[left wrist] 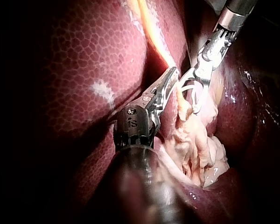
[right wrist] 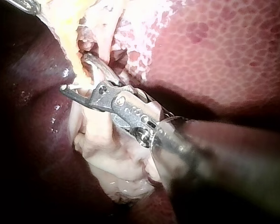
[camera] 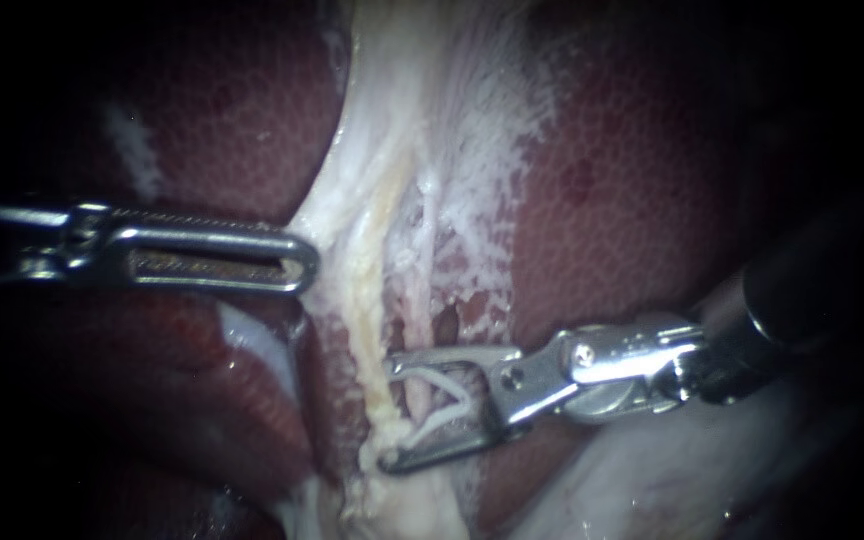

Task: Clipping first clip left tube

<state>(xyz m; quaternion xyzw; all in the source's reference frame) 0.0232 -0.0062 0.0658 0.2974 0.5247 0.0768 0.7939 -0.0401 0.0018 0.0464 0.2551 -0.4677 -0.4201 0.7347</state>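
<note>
A pale cream tube (camera: 364,320), the left of two strands, runs down the middle between dark red liver lobes (camera: 222,130). My right instrument (camera: 392,412) comes in from the right. Its jaws stand wide apart, one on each side of the tube's lower end, and hold an open white V-shaped clip (camera: 447,400). In the right wrist view the same jaws (right wrist: 74,72) reach across the yellowish strand. My left instrument (camera: 297,265) lies level from the left. Its slotted jaws are shut on the white tissue sheet (camera: 337,235) beside the tube, as the left wrist view (left wrist: 170,77) also shows.
A thinner strand (camera: 424,290) runs just to the right of the tube, under frayed white tissue (camera: 492,130). Glossy pale tissue (camera: 652,470) bulges under my right instrument's shaft. Liver (camera: 632,200) closes in on both sides of the narrow cleft.
</note>
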